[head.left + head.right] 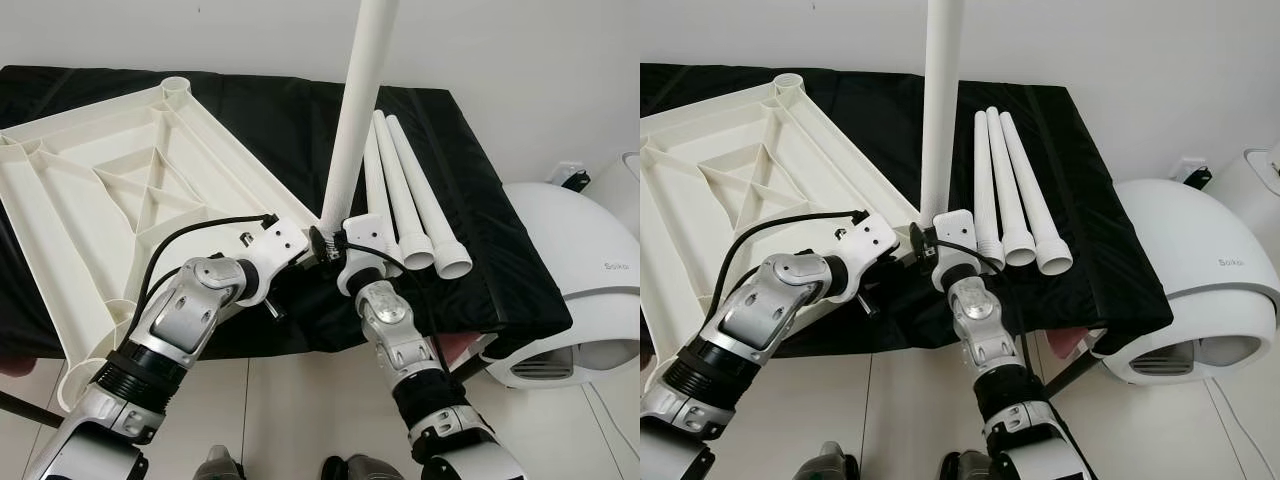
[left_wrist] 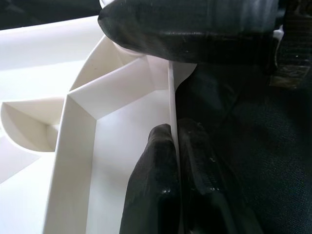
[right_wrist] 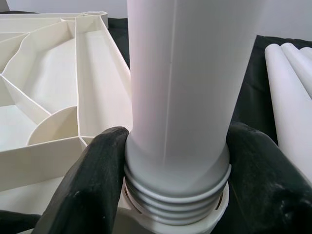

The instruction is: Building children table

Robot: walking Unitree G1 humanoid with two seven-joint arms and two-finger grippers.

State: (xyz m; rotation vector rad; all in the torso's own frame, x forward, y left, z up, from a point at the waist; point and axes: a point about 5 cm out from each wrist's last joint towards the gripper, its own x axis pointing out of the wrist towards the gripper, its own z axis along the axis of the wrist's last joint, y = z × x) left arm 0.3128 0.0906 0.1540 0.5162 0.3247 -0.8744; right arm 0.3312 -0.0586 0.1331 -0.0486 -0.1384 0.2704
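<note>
Right gripper [image 3: 175, 161] fingers [image 3: 85, 187] clamp the upright leg [image 1: 352, 110] at its threaded base, seated in the tabletop [image 1: 110, 190] corner socket. Left gripper [image 2: 170, 122] fingers [image 2: 153, 185] pinch the tabletop's thin rim wall beside that corner. Tabletop lies underside up on the black cloth [image 1: 480, 230], at 9 o'clock from the leg. Three spare legs [image 1: 410, 200] lie side by side at 2 o'clock, just beside the right gripper. White domed appliance [image 1: 570, 280] at 3 o'clock, off the cloth.

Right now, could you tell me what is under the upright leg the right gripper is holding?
The upright leg meets the corner socket of the tabletop; threaded rings show at its base. The right gripper grips just above them. How far in the threads go is hidden.
</note>
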